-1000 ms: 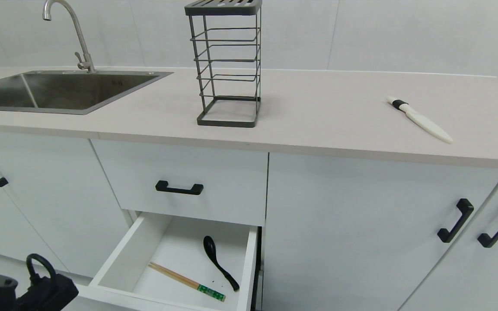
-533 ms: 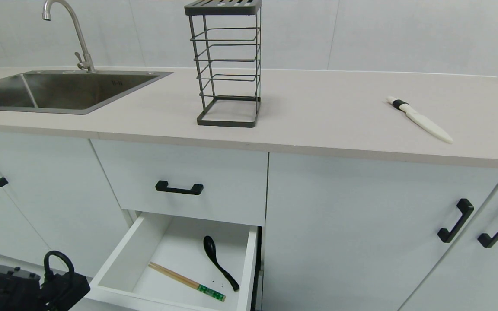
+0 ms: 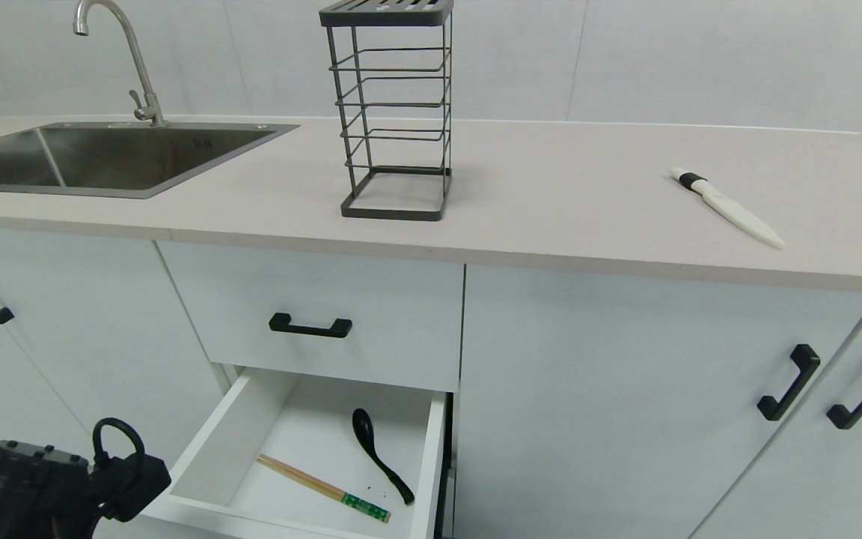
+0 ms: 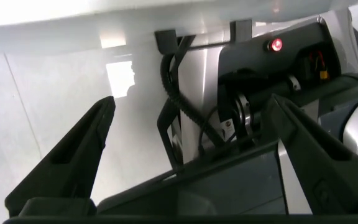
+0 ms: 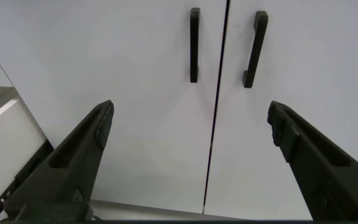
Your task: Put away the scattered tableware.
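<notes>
Kitchen worktop (image 3: 551,172) had a white knife (image 3: 726,207) lying flat at the right, well apart from the wire rack (image 3: 393,112). Looked light, stiff, a bit slick, so I'd pinch it near the black band. Head view gave the open drawer (image 3: 210,430) with spoon (image 3: 378,453) and chopsticks (image 3: 322,489); right wrist view gave two cabinet handles (image 5: 194,45) instead. Left gripper (image 4: 191,102) and right gripper (image 5: 190,107) both had jaws apart, empty.

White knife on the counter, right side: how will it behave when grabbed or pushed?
The knife looks rigid and probably light: slim, straight. Lying flat on the countertop, it is unlikely to roll but may skid when pushed.
</notes>
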You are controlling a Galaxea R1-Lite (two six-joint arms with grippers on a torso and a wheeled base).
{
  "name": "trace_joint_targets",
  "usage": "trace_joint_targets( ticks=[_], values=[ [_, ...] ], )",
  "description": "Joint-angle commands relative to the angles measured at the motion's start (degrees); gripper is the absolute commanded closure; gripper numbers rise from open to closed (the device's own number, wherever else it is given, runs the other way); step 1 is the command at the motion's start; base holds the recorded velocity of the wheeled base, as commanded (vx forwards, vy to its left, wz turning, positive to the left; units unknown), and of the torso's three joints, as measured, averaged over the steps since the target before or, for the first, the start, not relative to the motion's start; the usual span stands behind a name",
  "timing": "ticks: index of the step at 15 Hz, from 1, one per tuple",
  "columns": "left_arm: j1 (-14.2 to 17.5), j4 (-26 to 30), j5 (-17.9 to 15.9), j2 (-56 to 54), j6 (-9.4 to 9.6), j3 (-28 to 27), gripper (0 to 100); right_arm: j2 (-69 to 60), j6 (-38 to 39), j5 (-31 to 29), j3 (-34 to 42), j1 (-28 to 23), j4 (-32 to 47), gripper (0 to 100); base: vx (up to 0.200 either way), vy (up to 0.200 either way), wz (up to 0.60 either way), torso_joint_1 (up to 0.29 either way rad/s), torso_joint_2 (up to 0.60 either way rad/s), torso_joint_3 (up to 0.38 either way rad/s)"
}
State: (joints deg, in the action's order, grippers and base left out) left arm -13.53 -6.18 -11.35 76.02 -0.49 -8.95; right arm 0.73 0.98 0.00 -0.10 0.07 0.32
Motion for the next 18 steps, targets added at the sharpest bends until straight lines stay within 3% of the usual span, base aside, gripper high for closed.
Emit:
trace_joint_targets(
  ticks=[1, 4, 11, 14, 18],
  values=[
    [0.0, -1.03, 0.01, 1.5, -0.04, 0.33, 0, 0.15, -0.01, 0.0, 0.01, 0.01, -0.05, 0, 0.0, 0.0, 0.0, 0.0, 0.0, 0.0],
    [0.0, -1.29, 0.01, 1.94, -0.04, 0.25, 0, 0.15, -0.01, -0.09, 0.01, 0.01, 0.03, 0, 0.0, 0.0, 0.0, 0.0, 0.0, 0.0],
    [-0.88, -10.96, 2.91, 10.99, 0.05, 0.16, 0, 0.15, -0.01, -0.09, 0.01, 0.01, -0.05, 0, 0.0, 0.0, 0.0, 0.0, 0.0, 0.0],
    [-3.26, -17.46, 4.41, 15.3, 0.05, 1.04, 0, 0.15, -0.01, 0.0, 0.01, 0.01, -0.05, 0, 0.0, 0.0, 0.0, 0.0, 0.0, 0.0],
    [-3.7, -20.19, 6.08, 16.7, -0.04, 0.86, 0, 0.15, -0.01, 0.0, 0.01, 0.01, 0.03, 0, 0.0, 0.0, 0.0, 0.0, 0.0, 0.0]
  ],
)
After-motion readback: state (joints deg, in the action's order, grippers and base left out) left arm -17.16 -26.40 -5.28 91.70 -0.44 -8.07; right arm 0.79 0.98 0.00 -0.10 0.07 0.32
